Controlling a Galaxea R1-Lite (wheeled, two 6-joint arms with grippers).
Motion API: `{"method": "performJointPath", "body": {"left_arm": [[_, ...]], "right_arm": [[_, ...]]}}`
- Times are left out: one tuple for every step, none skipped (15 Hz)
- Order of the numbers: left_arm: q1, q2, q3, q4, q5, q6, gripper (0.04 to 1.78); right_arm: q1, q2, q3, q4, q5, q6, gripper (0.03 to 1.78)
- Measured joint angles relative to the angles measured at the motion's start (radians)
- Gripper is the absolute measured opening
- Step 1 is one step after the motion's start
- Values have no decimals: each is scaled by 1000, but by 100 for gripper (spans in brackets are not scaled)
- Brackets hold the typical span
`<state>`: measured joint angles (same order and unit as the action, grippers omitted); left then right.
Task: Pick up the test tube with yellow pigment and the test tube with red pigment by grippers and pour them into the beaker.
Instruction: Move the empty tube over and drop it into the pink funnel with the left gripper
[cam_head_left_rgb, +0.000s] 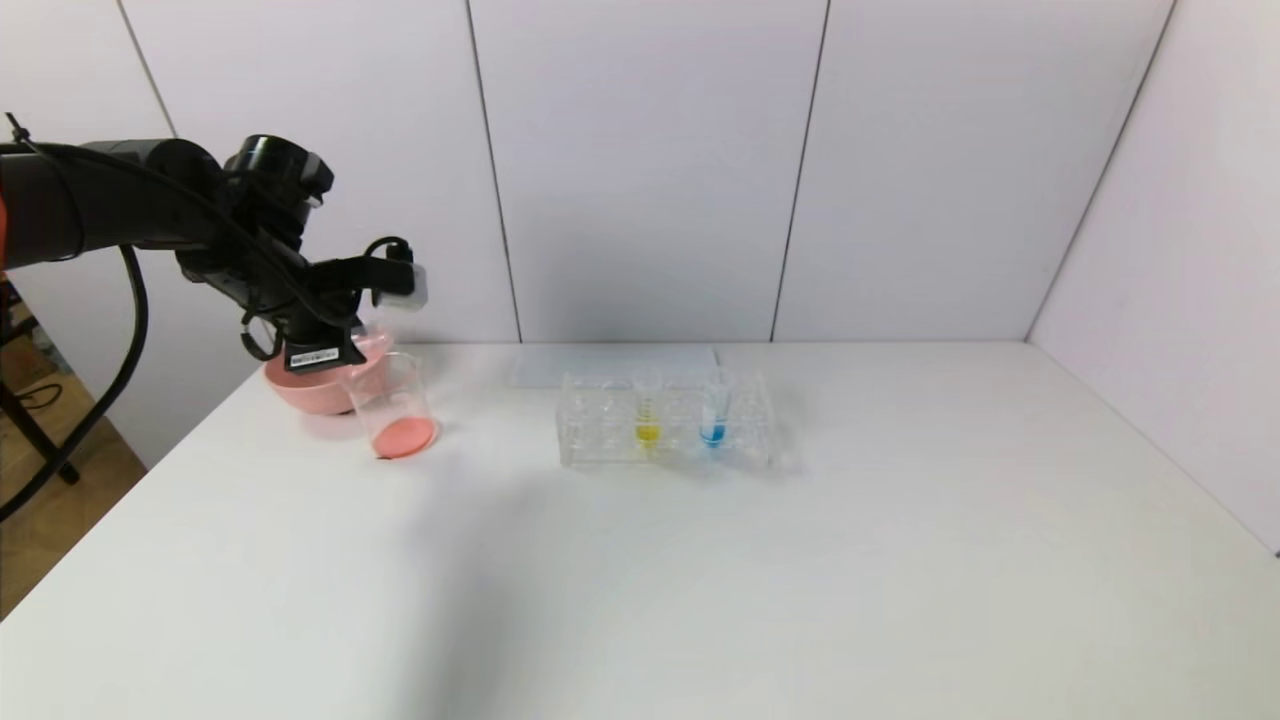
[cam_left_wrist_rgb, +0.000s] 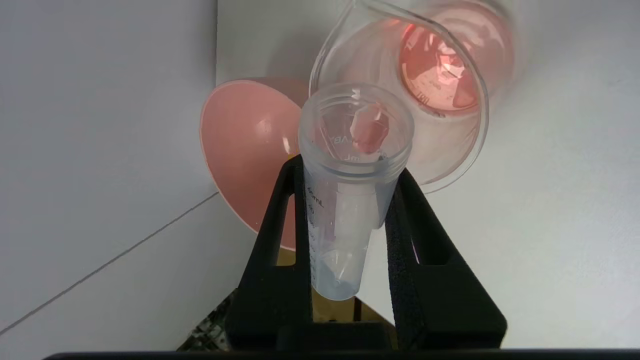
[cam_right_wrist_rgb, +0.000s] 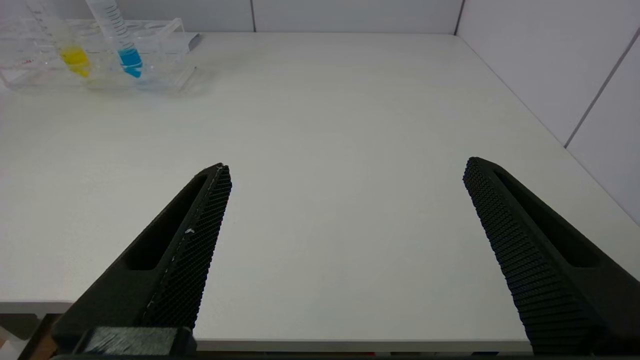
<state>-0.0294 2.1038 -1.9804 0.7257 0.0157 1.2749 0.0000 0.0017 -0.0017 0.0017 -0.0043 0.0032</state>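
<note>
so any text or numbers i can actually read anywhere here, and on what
"mL", after a number I cannot make out: printed on the test tube with red pigment clamped in the left gripper, above blurred scale marks.
White sticker on the left gripper: print too small to read.
Beaker: faint markings, unreadable.
Test tube with yellow pigment and blue tube: scale lines only, no legible digits.
</note>
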Motion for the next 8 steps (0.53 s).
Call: {"method": "performJointPath", "body": {"left_arm": [[12,-8,0,-2,-29,-29,44],[27,-20,0,-3,-60,-69,44],[42,-31,0,-4,-86,-113,44],[55,-44,0,-5,-106,-157,44],[64,-56,0,-8,-120,-210,44],[70,-68,0,-18,-126,-262,44],[75,-75,1,-39,-130,-319,44],[81,-80,3,-66,-132,-387,44]], "right_arm": [[0,0,0,0,0,0,170],[0,0,0,0,0,0,170],[0,0,0,0,0,0,170],[0,0,0,0,0,0,170],[0,0,0,0,0,0,170],[0,0,0,0,0,0,170],[0,0,0,0,0,0,170],[0,0,0,0,0,0,170]]}}
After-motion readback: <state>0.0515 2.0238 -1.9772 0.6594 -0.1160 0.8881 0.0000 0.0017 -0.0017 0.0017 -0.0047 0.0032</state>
